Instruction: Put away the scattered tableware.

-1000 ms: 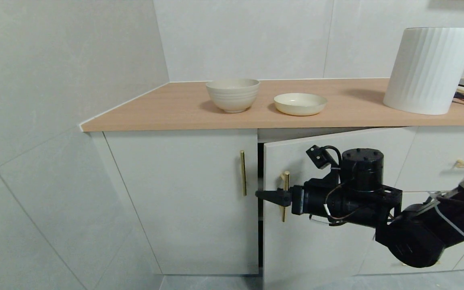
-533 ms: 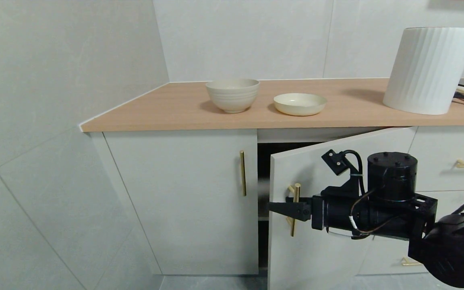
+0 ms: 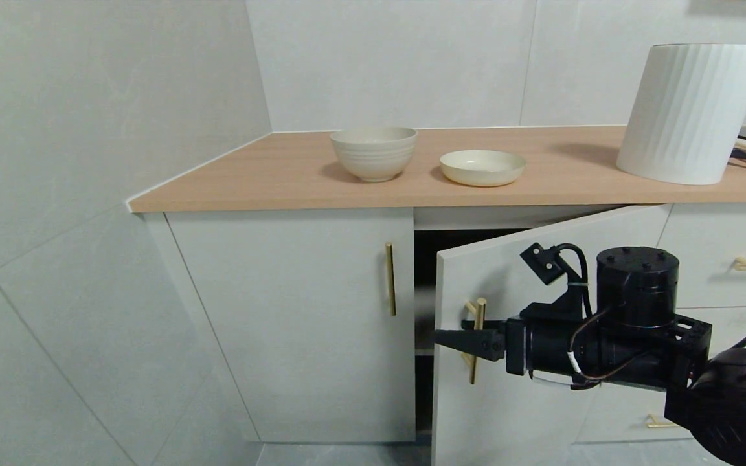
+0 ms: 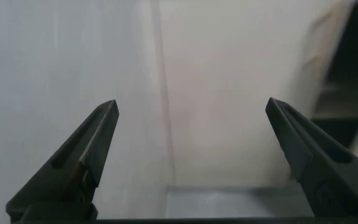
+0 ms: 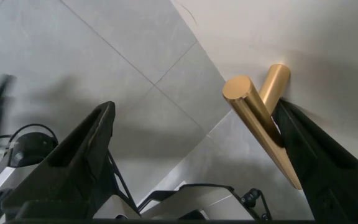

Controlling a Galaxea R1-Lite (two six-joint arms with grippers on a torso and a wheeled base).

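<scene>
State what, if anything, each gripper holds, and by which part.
Neither clamps anything. The right gripper, open, has one finger against the door handle; the left gripper is open.

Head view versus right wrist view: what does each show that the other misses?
Head view adds the bowl, shallow dish and white ribbed container on the countertop, plus the cabinet opening. Right wrist view adds the round end of the gold handle against one finger, jaws apart. Both share the right gripper, that handle and the part-open door.

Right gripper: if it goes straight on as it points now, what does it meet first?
Probably the handle: it sits between the right gripper's open jaws and would reach the palm. Past the tips lies the tiled wall; depth is unclear.
</scene>
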